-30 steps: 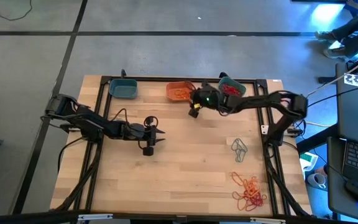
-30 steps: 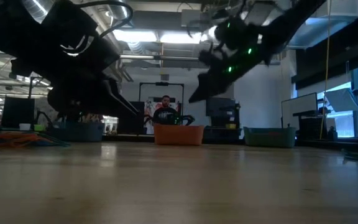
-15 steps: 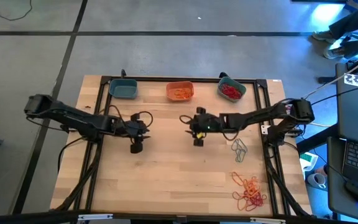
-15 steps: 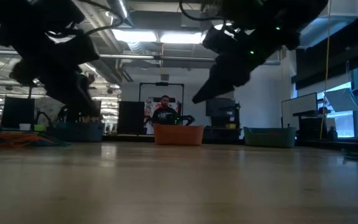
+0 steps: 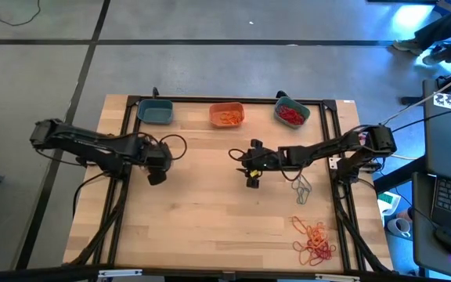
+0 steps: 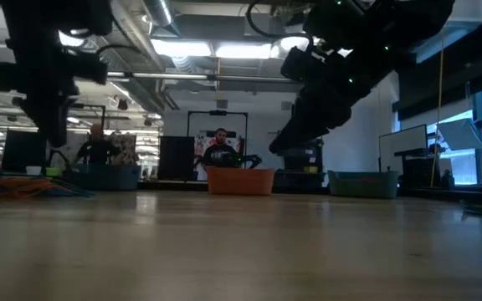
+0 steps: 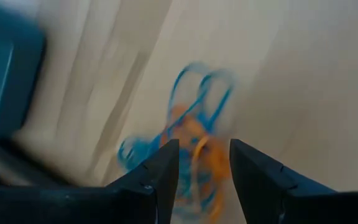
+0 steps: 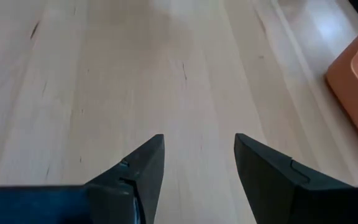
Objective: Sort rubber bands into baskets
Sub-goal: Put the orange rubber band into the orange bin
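Beside the right claw (image 5: 250, 175) — grey bands (image 5: 301, 188)

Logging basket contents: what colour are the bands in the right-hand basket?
Red bands, clearest in the high view.

Table (image 5: 210, 227): 3 baskets in a row along the far edge, namely left basket (image 5: 156, 112), middle basket (image 5: 226, 115), right basket (image 5: 291, 113). Bands lie inside the middle and right ones. Loose pile of rubber bands (image 5: 314, 240) on the near right part of the table; a small separate cluster (image 5: 301, 188) behind it, near the right edge. Left gripper (image 5: 156, 177) over the left side, in front of the left basket. Right gripper (image 5: 251, 182) over the centre, in front of the middle basket, left of the small cluster.
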